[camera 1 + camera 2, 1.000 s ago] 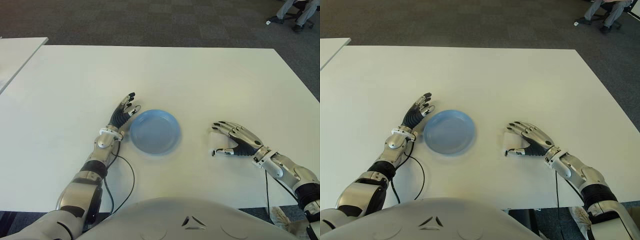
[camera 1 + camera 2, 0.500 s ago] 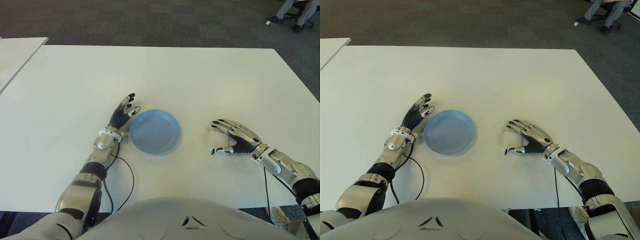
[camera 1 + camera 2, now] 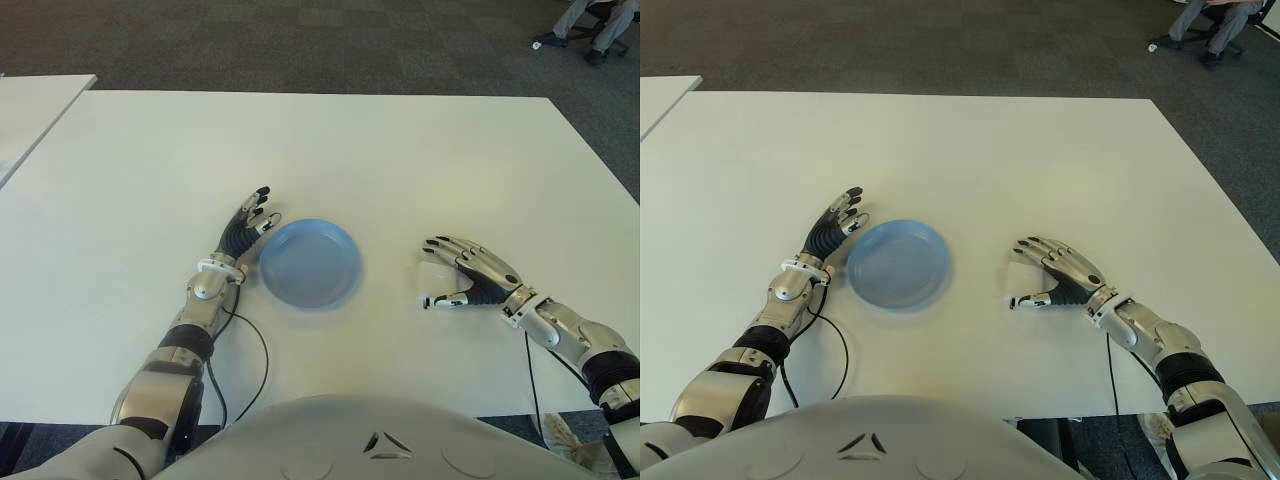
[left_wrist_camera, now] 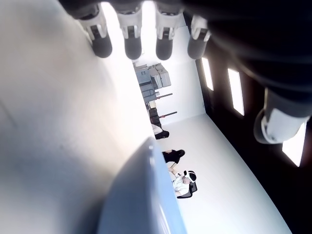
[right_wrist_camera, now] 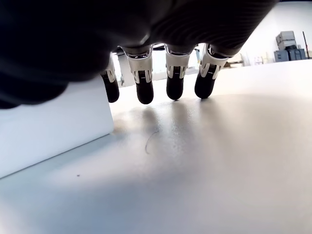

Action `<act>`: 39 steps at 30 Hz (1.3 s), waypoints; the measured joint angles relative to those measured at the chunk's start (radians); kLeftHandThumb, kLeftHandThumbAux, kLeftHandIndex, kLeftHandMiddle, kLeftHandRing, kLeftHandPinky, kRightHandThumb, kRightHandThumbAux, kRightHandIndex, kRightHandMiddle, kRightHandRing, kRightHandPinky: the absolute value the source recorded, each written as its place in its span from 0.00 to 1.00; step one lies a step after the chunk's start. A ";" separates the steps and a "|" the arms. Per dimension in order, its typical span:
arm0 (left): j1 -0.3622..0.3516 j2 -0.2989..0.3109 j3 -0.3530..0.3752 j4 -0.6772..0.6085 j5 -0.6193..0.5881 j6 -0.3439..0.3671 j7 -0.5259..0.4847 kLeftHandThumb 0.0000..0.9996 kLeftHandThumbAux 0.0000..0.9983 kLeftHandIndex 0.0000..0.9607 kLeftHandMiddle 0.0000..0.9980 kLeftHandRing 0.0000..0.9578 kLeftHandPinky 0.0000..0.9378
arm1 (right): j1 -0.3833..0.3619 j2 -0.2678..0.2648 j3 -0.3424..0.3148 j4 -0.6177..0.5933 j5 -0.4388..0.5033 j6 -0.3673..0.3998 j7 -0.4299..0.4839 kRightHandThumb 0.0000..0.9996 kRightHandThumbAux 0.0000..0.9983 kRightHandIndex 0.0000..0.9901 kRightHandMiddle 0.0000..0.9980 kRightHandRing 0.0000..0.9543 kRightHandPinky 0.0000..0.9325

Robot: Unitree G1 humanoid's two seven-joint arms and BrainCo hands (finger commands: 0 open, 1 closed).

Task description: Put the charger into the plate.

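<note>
My right hand [image 3: 468,277] has crept slightly away from my body | its thumb now hangs lower, away from the fingers | white charger [image 5: 51,127] beneath it, possibly a bit more exposed

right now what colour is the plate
Light blue, plain, no pattern. The plate shows best in the left eye view.
</note>
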State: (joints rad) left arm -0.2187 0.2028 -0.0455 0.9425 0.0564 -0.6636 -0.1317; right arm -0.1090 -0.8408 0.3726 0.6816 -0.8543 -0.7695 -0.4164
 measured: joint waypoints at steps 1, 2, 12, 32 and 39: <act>0.000 0.000 0.000 0.000 0.000 0.000 0.000 0.00 0.48 0.00 0.04 0.05 0.06 | -0.003 0.000 0.003 0.003 -0.006 0.000 -0.008 0.21 0.13 0.00 0.00 0.00 0.00; 0.000 0.000 -0.001 0.000 0.001 0.000 0.000 0.00 0.48 0.00 0.04 0.05 0.06 | -0.005 -0.001 0.005 0.006 -0.009 0.000 -0.015 0.21 0.13 0.00 0.00 0.00 0.00; 0.000 0.003 -0.002 0.000 0.002 -0.001 0.000 0.00 0.48 0.00 0.04 0.05 0.07 | -0.013 -0.009 0.025 0.015 -0.034 0.008 -0.066 0.20 0.13 0.00 0.00 0.00 0.00; 0.004 0.018 -0.017 0.004 0.078 -0.028 0.055 0.00 0.43 0.00 0.06 0.06 0.08 | 0.090 -0.124 0.004 -0.174 -0.045 0.121 -0.011 0.20 0.15 0.00 0.00 0.00 0.00; 0.002 0.019 -0.017 0.007 0.090 -0.029 0.070 0.00 0.41 0.00 0.06 0.06 0.09 | 0.168 -0.178 -0.033 -0.263 -0.049 0.163 0.020 0.18 0.15 0.00 0.00 0.00 0.00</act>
State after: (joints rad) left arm -0.2167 0.2214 -0.0630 0.9498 0.1465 -0.6926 -0.0616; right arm 0.0589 -1.0183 0.3392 0.4183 -0.9031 -0.6068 -0.3966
